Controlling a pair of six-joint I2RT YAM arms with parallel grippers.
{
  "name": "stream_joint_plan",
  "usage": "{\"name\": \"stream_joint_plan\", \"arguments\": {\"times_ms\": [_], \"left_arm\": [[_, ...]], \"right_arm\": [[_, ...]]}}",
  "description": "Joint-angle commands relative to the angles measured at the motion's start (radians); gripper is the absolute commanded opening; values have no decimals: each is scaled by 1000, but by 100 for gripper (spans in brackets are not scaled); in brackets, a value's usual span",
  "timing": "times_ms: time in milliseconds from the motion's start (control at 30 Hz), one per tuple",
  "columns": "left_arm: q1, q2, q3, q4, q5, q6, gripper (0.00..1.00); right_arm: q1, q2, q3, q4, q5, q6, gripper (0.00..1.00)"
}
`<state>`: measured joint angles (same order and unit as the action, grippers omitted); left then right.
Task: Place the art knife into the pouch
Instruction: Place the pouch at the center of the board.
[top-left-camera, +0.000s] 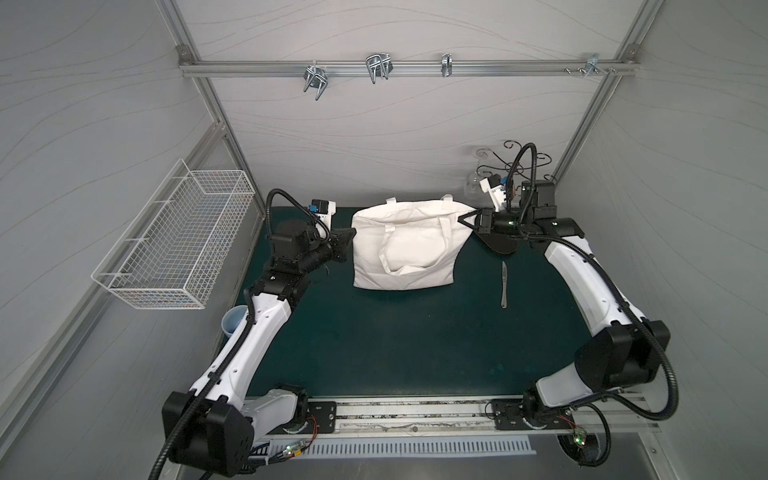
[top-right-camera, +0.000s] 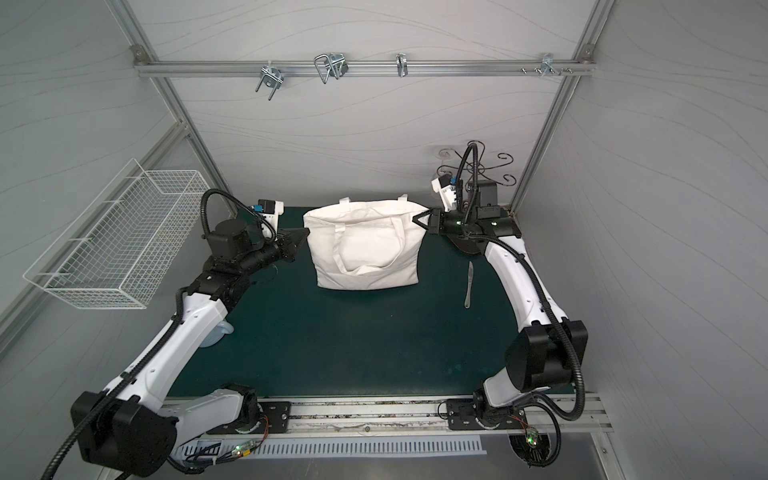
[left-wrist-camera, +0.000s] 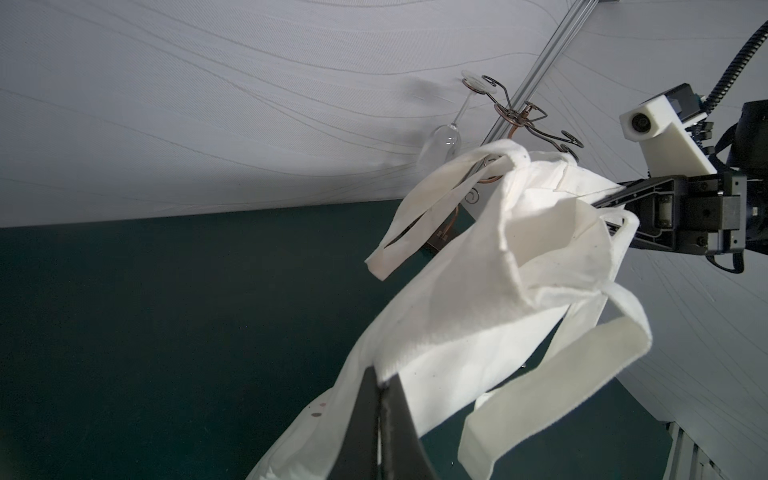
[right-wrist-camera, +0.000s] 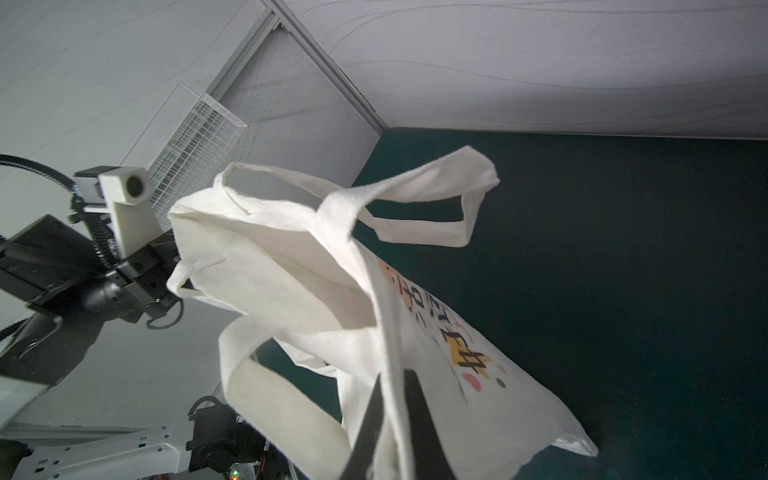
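Jaws of our left gripper (top-left-camera: 351, 237) and right gripper (top-left-camera: 460, 218) pinch top corners of the large white cloth pouch (top-left-camera: 399, 245); the slim silver art knife (top-left-camera: 504, 286), right of centre, awaits pickup.

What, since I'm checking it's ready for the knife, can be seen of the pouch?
The pouch is a white cloth tote, plain face toward the top views, colourful lettering on the far face. Two strap handles hang loose. It hangs stretched between the left gripper and right gripper, each shut on a top corner, mouth slightly open. Whether its bottom touches the mat is unclear.
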<state>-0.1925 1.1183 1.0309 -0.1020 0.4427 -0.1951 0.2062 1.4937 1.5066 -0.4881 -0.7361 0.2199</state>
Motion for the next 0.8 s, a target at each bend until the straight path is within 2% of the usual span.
{"name": "stream_joint_plan", "arguments": {"times_ms": [0,167,300,367,567,700,733,767], "left_arm": [[-32,-92,90,-70,-44,40,0],[-97,-204,55,-155,-87,42,0],[-101,-158,60,-165,-136,27,0],[-100,-114,60,-142,-165,3,0],[-99,62,47,-25,-227,-37,0],[-94,142,72,6,-284,-30,0],[-95,153,84,5,-290,-26,0],[-95,158,95,7,-290,-36,2]], "right_arm": [[36,-117,55,-106,73,-24,0],[108,-242,9,-184,164,-29,0],[139,-256,-7,-186,190,-12,0],[138,-223,-26,-158,203,1,0],[136,0,-38,-7,246,-14,0],[138,121,29,18,265,-29,0],[139,136,53,6,255,-43,7],[143,140,72,-5,254,-55,24]]}}
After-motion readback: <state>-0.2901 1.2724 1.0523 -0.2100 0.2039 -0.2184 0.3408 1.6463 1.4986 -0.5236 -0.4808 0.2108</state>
